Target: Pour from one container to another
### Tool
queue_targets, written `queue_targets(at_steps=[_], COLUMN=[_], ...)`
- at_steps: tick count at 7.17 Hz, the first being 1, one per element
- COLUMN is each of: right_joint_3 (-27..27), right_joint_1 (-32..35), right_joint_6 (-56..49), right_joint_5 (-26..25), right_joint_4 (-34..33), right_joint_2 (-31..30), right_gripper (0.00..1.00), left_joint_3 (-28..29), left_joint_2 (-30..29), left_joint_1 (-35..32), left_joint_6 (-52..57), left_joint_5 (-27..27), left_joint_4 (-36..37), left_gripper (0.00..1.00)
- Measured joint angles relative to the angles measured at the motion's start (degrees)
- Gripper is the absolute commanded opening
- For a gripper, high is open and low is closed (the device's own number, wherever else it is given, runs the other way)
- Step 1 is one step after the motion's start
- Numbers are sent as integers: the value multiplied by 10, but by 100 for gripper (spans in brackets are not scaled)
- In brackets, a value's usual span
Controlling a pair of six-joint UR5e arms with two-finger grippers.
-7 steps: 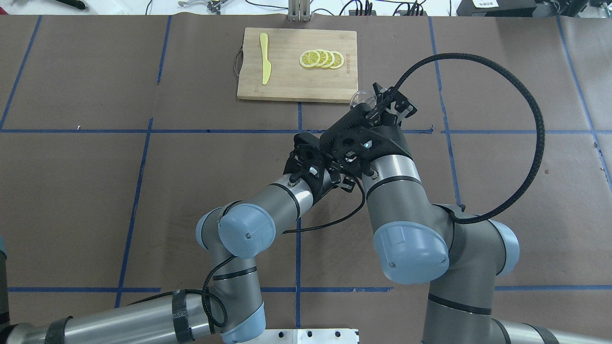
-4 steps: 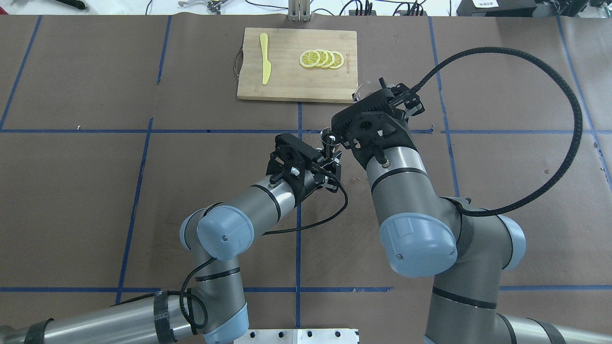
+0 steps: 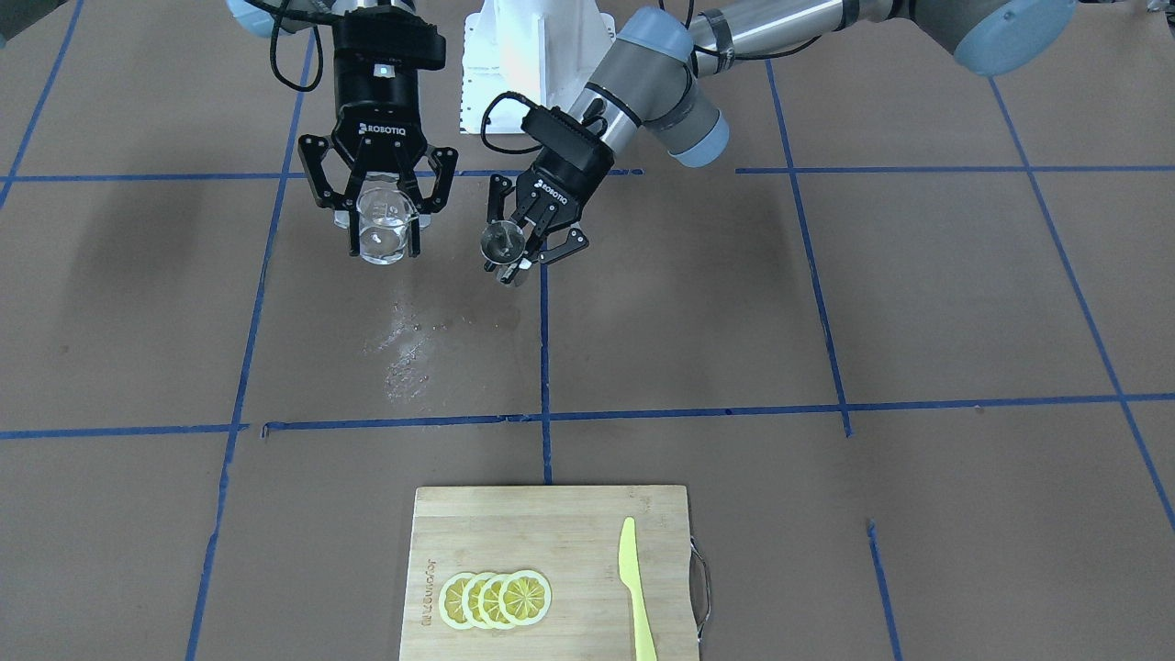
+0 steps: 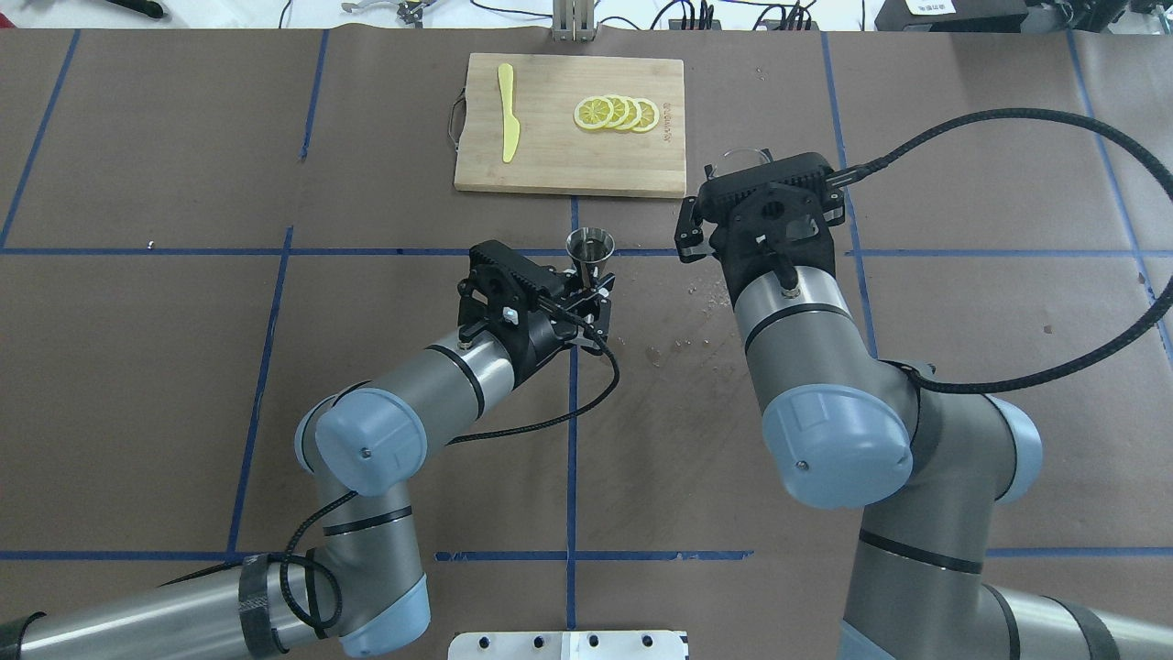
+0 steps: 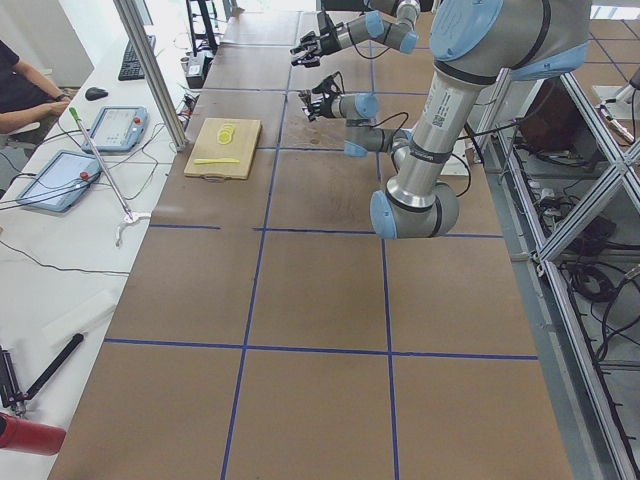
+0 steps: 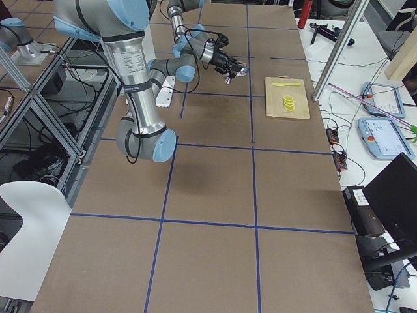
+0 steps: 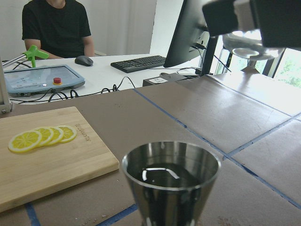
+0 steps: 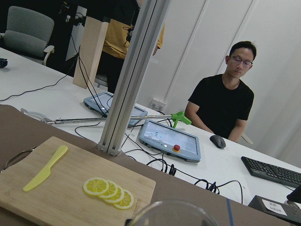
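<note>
My left gripper [image 3: 516, 260] is shut on the waist of the steel jigger [image 3: 503, 240], held upright above the table near the centre line. In the overhead view the jigger [image 4: 589, 247] sticks up in front of the left gripper [image 4: 586, 293]. The left wrist view shows the jigger [image 7: 171, 181] with clear liquid inside. My right gripper [image 3: 384, 241] is shut on the clear glass cup [image 3: 381, 225], upright and a short gap to the jigger's side. Only the cup's rim [image 8: 171, 214] shows in the right wrist view, and a sliver of rim [image 4: 738, 154] from overhead.
Wet spots [image 3: 404, 340] mark the brown table below the two grippers. A wooden cutting board [image 4: 550, 156] lies at the far side, with lemon slices [image 4: 616, 113] and a yellow knife [image 4: 507, 110]. A seated person [image 8: 221, 106] and a tablet are beyond the table.
The two arms have drawn apart. The left gripper carried the jigger left and clear of the right wrist. The right gripper swung right with the glass cup.
</note>
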Motion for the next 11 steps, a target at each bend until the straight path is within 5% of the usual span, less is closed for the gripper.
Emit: queue_targets(at_steps=[3,6,8,11], right_joint_3=[28,57,42,-56], right_joint_1=[21,24,24,23], right_joint_6=[133,152,165,159], right_joint_5=[58,69,71,71], right_joint_4=[0,18,115,347], right_joint_2=[-78,-188,-242,-310], right_gripper=[0,0,0,0], left_joint_3=[-54,-78,-88,-85], left_joint_2=[94,178,232,309], left_joint_1=[-42,-70,-71,-66], left_joint_6=[-31,-127,-161,-259], left_joint_5=[17,67,154,251], left_joint_4=[4,8,8,9], left_gripper=[0,0,0,0])
